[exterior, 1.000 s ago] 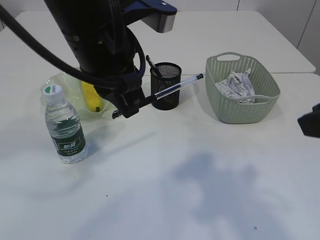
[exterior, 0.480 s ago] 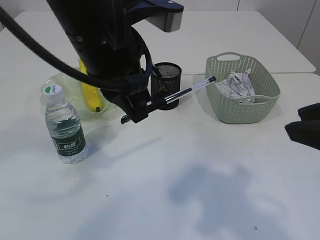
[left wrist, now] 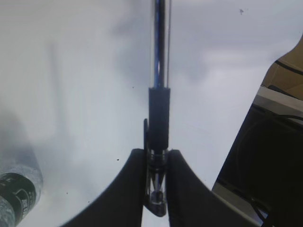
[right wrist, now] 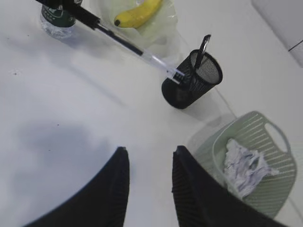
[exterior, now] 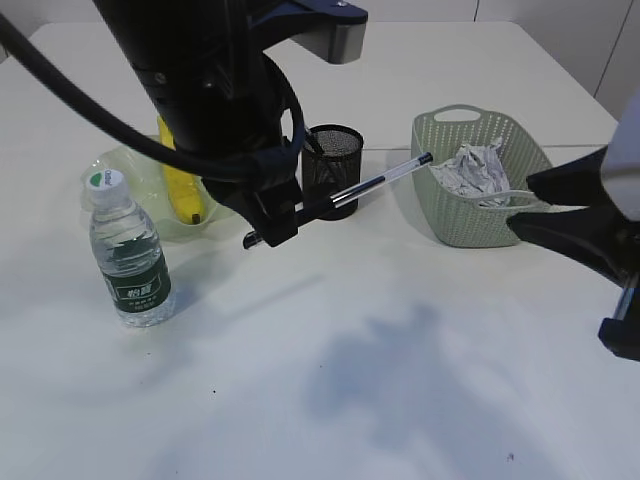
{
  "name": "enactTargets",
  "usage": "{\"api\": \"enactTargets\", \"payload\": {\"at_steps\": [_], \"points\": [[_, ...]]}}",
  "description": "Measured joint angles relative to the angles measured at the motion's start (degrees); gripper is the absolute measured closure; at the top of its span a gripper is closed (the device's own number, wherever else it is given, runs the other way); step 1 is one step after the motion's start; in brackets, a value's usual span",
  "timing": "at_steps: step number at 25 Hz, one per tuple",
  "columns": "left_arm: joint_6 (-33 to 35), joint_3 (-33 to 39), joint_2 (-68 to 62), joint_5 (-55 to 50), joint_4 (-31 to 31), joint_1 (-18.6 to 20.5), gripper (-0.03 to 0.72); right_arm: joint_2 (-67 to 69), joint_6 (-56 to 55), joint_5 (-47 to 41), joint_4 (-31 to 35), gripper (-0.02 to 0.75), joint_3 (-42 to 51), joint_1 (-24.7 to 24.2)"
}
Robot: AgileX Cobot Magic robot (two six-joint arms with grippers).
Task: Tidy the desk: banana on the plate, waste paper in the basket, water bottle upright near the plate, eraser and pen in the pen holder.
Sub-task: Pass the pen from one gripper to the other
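Observation:
My left gripper [exterior: 275, 215] is shut on a clear pen [exterior: 345, 192] with a black grip, held level in the air in front of the black mesh pen holder [exterior: 331, 163]. The pen also shows in the left wrist view [left wrist: 158, 113] between the jaws [left wrist: 156, 158]. A banana [exterior: 180, 185] lies on the pale green plate [exterior: 140, 170]. A water bottle [exterior: 128, 252] stands upright in front of the plate. Crumpled paper [exterior: 478, 170] lies in the green basket [exterior: 470, 225]. My right gripper [right wrist: 149, 151] is open and empty, above the table near the basket. The eraser is not visible.
The pen holder [right wrist: 191, 80] holds another pen with a clip. The right arm [exterior: 590, 215] reaches in from the right edge in front of the basket. The table's far edge runs behind the basket.
The right arm has come in from the right edge, towards the basket. The left gripper carried the pen slightly right a second ago and has held still since.

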State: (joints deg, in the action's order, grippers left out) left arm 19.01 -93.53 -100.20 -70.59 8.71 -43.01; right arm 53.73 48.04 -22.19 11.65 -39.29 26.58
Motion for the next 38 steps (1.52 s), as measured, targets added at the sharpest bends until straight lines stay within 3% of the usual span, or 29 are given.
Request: {"api": "enactTargets", "payload": {"at_steps": [8,14,20,38], "points": [[0.0,0.0,0.0,0.0,1.0,0.0,0.63,2.3,18.6,6.5,0.0,0.498,0.0,0.7],[0.0,0.0,0.1,0.0,1.2,0.0,0.63,5.7,31.2,9.6,0.0,0.498,-0.2,5.6],[0.0,0.0,0.1,0.0,2.9,0.0,0.63,11.7,33.9,12.6,-2.8,0.498,-2.8,8.5],[0.0,0.0,0.1,0.0,4.4,0.0,0.63,18.6,34.3,18.6,-5.6,0.498,-5.3,8.7]]}}
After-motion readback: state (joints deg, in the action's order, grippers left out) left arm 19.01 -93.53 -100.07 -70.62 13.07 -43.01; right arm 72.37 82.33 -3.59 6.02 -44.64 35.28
